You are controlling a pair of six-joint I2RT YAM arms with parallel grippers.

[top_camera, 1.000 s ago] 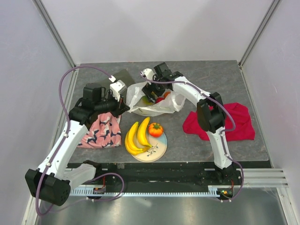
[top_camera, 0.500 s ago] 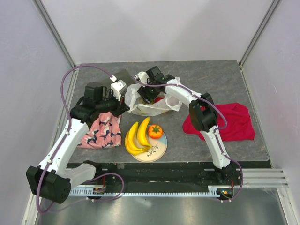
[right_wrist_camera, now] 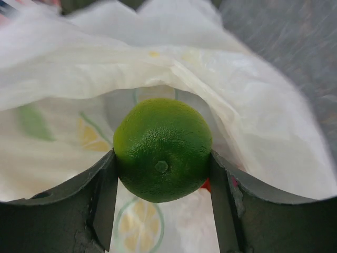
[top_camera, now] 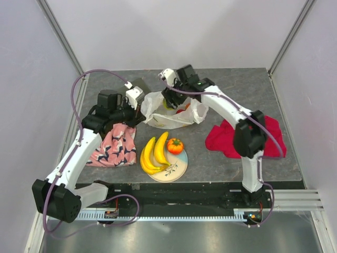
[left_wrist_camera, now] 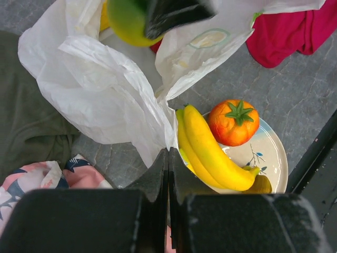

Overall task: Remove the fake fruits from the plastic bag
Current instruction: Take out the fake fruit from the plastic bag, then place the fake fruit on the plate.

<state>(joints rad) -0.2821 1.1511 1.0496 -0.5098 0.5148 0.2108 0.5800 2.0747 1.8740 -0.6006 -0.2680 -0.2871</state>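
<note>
The plastic bag (top_camera: 158, 116) lies crumpled at mid-table with its mouth open. My right gripper (top_camera: 171, 101) is at that mouth, shut on a round green fruit (right_wrist_camera: 162, 150) that fills the gap between its fingers; the same green fruit (left_wrist_camera: 129, 21) shows in the left wrist view. A red fruit (top_camera: 182, 110) and a small yellow one (left_wrist_camera: 104, 16) lie inside the bag. My left gripper (left_wrist_camera: 169, 155) is shut, pinching the bag's near edge (left_wrist_camera: 158, 132). Three bananas (top_camera: 152, 153) and a ribbed orange fruit (top_camera: 175, 146) rest on the cream plate (top_camera: 178, 168).
A red cloth (top_camera: 266, 137) lies right of the bag under the right arm. A pink patterned cloth (top_camera: 113, 147) lies under the left arm, and a dark green cloth (left_wrist_camera: 31, 126) sits behind it. The plate is close in front of the bag.
My right gripper's jaws have closed onto the green fruit at the bag's mouth, and that arm's elbow swung to the right. The left gripper kept its hold on the bag.
</note>
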